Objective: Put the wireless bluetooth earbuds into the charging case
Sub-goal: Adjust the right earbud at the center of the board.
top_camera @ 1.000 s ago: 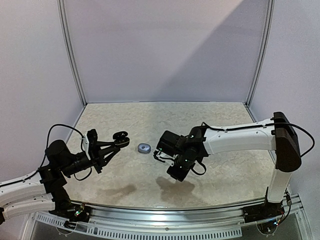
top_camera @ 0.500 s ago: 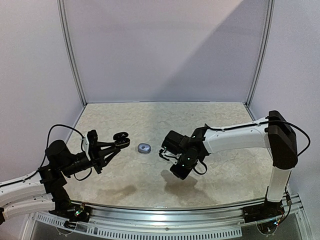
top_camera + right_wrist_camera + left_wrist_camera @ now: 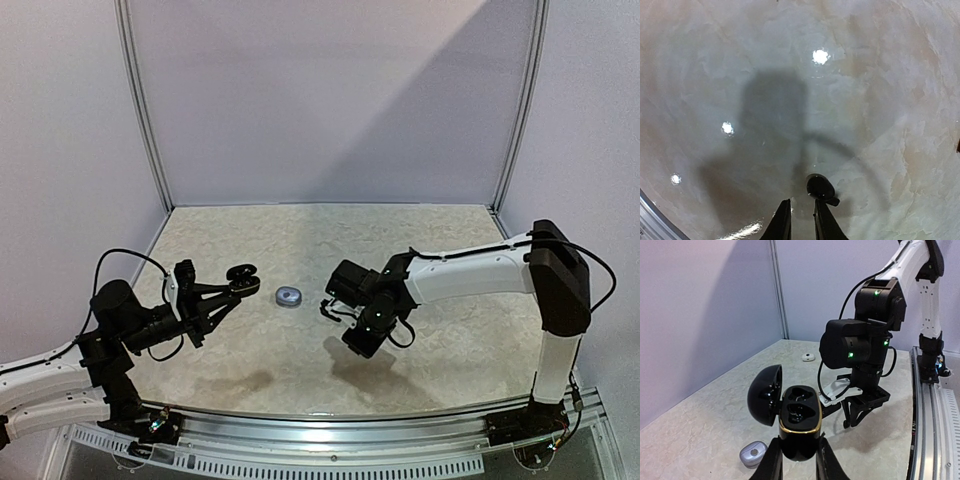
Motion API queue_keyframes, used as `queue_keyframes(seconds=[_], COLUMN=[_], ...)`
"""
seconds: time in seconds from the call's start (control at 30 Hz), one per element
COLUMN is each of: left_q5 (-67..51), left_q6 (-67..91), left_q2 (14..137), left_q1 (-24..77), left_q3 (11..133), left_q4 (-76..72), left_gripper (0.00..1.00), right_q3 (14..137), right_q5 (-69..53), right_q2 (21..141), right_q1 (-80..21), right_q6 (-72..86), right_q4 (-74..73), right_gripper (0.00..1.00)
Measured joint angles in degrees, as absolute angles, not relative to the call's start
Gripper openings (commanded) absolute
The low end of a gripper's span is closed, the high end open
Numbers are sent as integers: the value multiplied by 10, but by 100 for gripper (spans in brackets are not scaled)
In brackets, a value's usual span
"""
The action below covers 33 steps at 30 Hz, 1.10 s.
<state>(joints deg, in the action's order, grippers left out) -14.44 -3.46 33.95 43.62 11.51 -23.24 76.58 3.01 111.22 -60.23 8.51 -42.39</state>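
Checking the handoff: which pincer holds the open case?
The left pincer grips the open black charging case; the right pincer is empty, a small black earbud lying on the table by its tips.

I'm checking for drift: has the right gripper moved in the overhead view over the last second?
Yes. The right gripper has shifted rightward, away from the silver case.

Soft, even light falls from above; the back wall (image 3: 330, 100) splits diagonally into a brighter upper left and a dimmer lower right, and faint, blurred shadows lie on the table (image 3: 300, 240). In the right wrist view three white glare spots dot the glossy tabletop beside a broad dark shadow, the black earbud (image 3: 820, 186) sharp against it. The overhead view slightly bows the frame posts (image 3: 142, 110).
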Motion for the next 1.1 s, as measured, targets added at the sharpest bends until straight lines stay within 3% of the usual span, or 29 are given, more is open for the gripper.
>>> queue_keyframes(seconds=[0.73, 0.97, 1.1], left_q5=[-150, -151, -153], left_q6=[-34, -35, -34], left_q2=[340, 340, 340], left_q1=[429, 426, 424], left_q3=[115, 115, 115], left_q4=[-232, -231, -231], left_gripper=[0, 0, 0], right_q3=[799, 813, 824], right_q5=[33, 33, 32], right_q2=[1142, 1148, 1148], right_q1=[-571, -566, -566], right_q6=[41, 25, 10], right_q4=[-424, -428, -431], right_gripper=[17, 20, 28])
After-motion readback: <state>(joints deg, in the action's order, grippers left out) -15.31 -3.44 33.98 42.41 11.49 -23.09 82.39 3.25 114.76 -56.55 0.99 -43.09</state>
